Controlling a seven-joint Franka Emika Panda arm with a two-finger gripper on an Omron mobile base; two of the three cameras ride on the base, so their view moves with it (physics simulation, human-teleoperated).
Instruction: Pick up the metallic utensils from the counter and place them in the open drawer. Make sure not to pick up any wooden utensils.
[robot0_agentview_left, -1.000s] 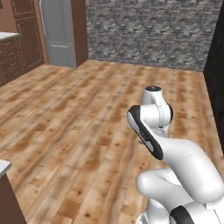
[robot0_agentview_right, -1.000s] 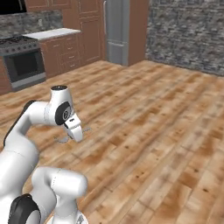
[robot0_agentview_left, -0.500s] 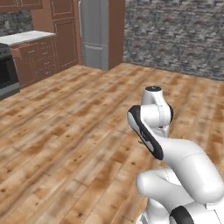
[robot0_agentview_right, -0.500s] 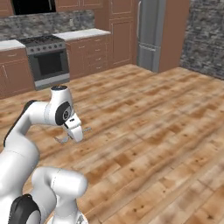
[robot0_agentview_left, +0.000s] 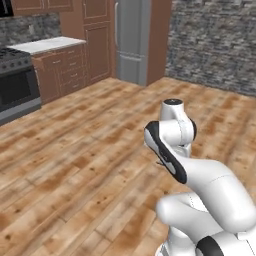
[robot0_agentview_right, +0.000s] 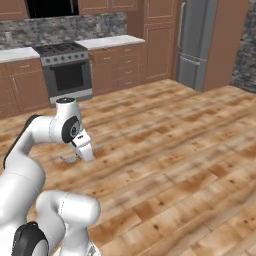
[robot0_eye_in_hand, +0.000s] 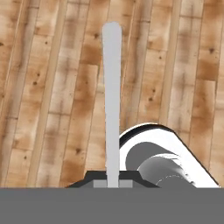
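1. The end effector (robot0_agentview_right: 82, 152) is clamped on a thin silver-grey fork (robot0_eye_in_hand: 112, 100), held low over the wooden floor (robot0_agentview_right: 175, 150).
2. The fork's handle sticks out sideways from the fingers.
3. The white tabletop (robot0_agentview_right: 107, 41) flanks the stove (robot0_agentview_right: 65, 70), well apart from the arm.

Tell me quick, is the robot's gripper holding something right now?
Gripper: shut on a thin silver-grey utensil, probably the fork; its handle sticks straight out over the wooden floor.
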